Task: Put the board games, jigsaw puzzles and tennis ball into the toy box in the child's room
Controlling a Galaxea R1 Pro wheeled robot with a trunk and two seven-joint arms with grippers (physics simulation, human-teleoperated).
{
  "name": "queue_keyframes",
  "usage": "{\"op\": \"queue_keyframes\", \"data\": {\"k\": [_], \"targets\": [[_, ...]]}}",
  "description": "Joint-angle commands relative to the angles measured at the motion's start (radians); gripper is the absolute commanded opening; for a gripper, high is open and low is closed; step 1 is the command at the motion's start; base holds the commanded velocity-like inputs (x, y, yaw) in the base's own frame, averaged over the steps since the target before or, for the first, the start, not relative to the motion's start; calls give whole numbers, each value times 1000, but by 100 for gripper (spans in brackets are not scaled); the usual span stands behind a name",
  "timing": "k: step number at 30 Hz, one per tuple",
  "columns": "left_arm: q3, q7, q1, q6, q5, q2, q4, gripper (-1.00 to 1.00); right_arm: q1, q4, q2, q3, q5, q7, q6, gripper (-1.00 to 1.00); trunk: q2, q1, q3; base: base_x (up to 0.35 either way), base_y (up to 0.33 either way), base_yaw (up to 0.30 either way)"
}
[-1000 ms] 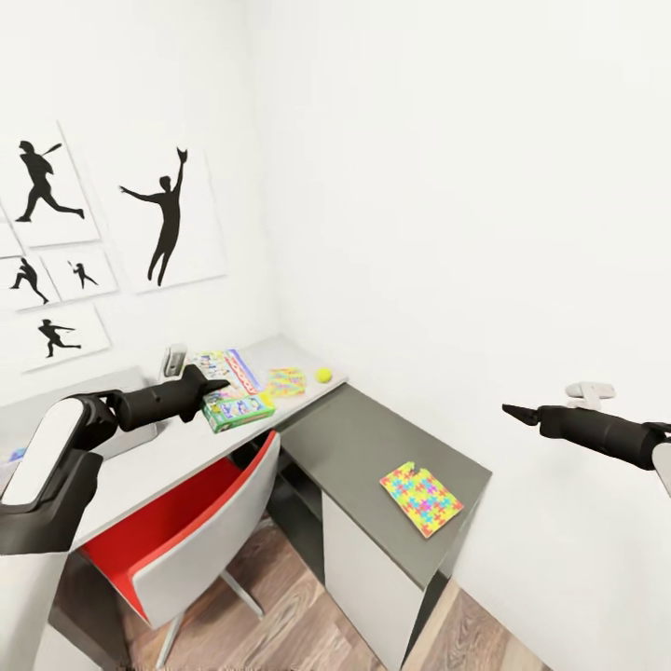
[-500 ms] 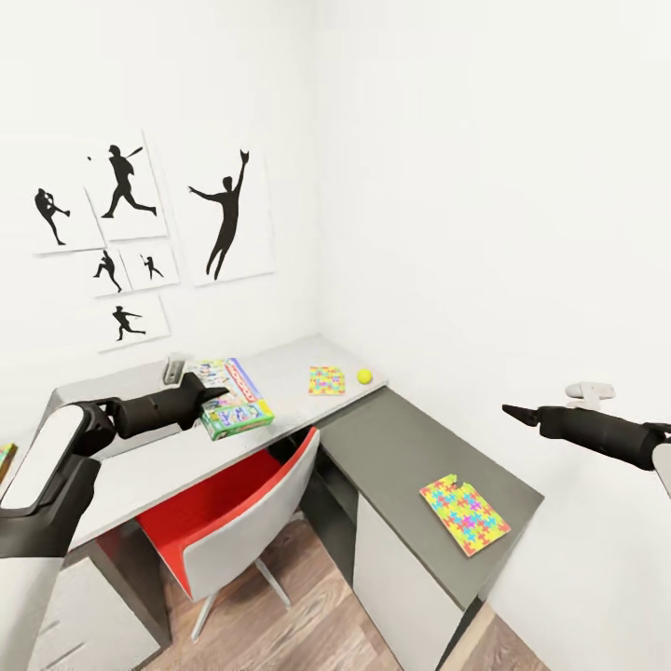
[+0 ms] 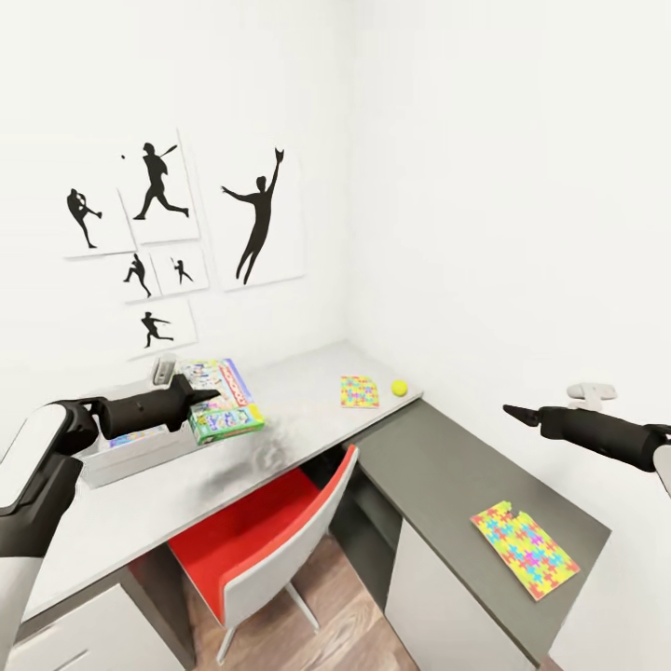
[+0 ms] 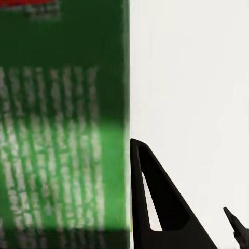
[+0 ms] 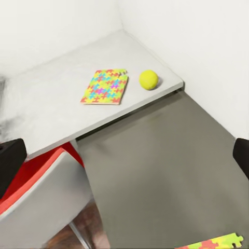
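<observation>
My head camera looks forward and down from above into the room's corner, taking in the desk (image 3: 280, 410), the lower dark cabinet (image 3: 466, 475) and both my arms. My left wrist camera sits pressed close to a green printed box face (image 4: 62, 129), with white wall beyond. My right wrist camera looks down from well above the desk corner. It shares with the head view both jigsaw puzzles (image 5: 105, 86), the tennis ball (image 5: 148, 79) and the red chair (image 5: 41, 176).
</observation>
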Motion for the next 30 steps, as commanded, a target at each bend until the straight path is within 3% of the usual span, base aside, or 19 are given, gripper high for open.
{"op": "queue_keyframes", "data": {"k": [1, 8, 17, 19, 20, 22, 23, 27, 29, 30], "targets": [[1, 10, -2, 6, 15, 0, 1, -100, -2, -1, 0, -2, 6, 8, 7, 100, -2, 1, -2, 184, 315, 1], [1, 9, -9, 14, 17, -5, 23, -100, -5, -1, -3, -2, 1, 26, 14, 100, -2, 1, -2, 182, 316, 84], [-4, 10, -14, 14, 16, -14, 32, -100, -6, -1, -3, -1, 1, 30, 15, 100, -2, 1, -2, 182, 317, 267], [-9, 11, -30, 13, 11, -27, 48, -100, -6, -1, -3, -1, 1, 31, 15, 100, -2, 1, -2, 197, 314, 290], [-12, 11, -39, 13, 8, -37, 61, -100, -6, -1, -3, -1, 1, 31, 15, 100, -2, 1, -2, 206, 311, 291], [-36, 13, -73, 11, 0, -87, 115, -100, -6, -1, -3, -1, 1, 31, 15, 100, -2, 1, -2, 217, 307, 292], [-64, 15, -105, 11, -14, -127, 150, -100, -6, -1, -3, -1, 1, 31, 15, 100, -2, 1, -2, 224, 304, 293], [-120, 16, -173, 11, -67, -192, 196, -100, -6, -1, -2, -1, 1, 31, 15, 100, -2, 1, -2, 229, 298, 293], [-156, 20, -229, 13, -108, -251, 216, -100, -6, -1, -2, -1, 1, 31, 15, 100, -2, 1, -2, 240, 277, 294], [-161, 22, -236, 13, -113, -259, 215, -100, -6, -1, -3, -2, 1, 31, 15, 100, -2, 1, -2, 201, 211, 294]]}}
